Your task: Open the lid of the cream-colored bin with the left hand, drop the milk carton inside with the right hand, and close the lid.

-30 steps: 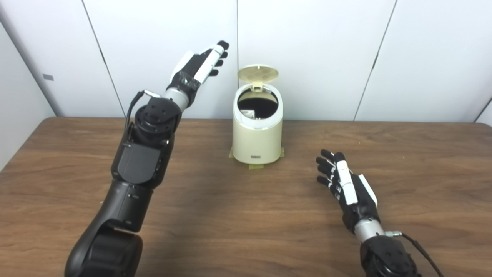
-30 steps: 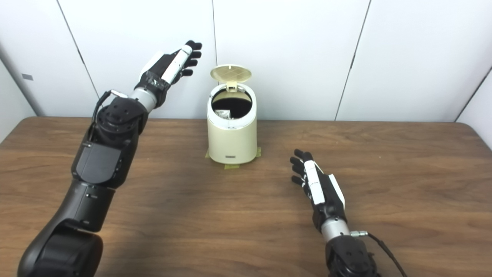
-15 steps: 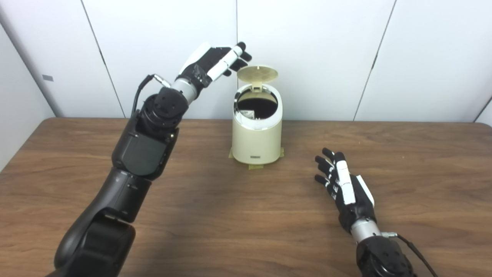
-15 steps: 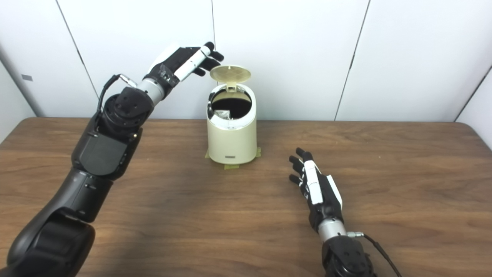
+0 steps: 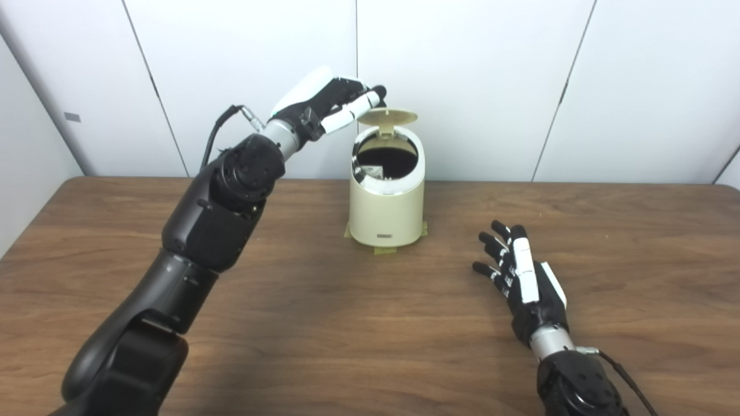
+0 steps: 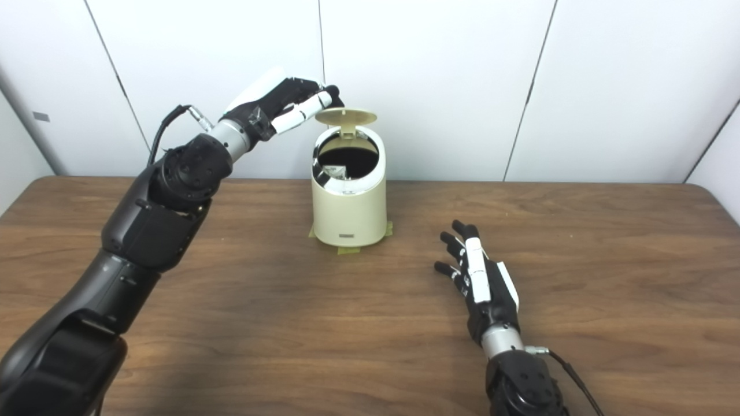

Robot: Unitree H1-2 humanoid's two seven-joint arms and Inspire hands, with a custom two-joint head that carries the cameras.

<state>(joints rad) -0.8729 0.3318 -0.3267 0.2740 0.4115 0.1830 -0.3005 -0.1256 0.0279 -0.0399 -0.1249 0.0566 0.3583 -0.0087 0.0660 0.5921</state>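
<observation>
One cream-colored bin (image 5: 386,199) is standing on the wooden table (image 5: 300,323) near the white wall panels (image 5: 474,75), with two robot hands in the scene; the bin's single lid (image 5: 387,117) is hanging partly raised on its rear hinge, tilting over the dark opening; the left hand (image 5: 329,104) is reaching in from above and to the left, its fingertips (image 5: 370,99) lying at the lid's left rear edge, the fingers loosely extended and gripping nothing; whether they are actually touching the lid is hard to say; the right hand (image 5: 523,277) is resting low over the table, well apart from the bin toward the front right, its fingers spread and empty; one milk carton (image 5: 373,171) is lying inside the bin, only a pale corner showing against the inner left wall, the remainder being lost in shadow; strips of tape (image 5: 384,249) are peeking out under the bin's base; a small label on the bin's front is too small to read; both arms are being cut off by the bottom edge.
</observation>
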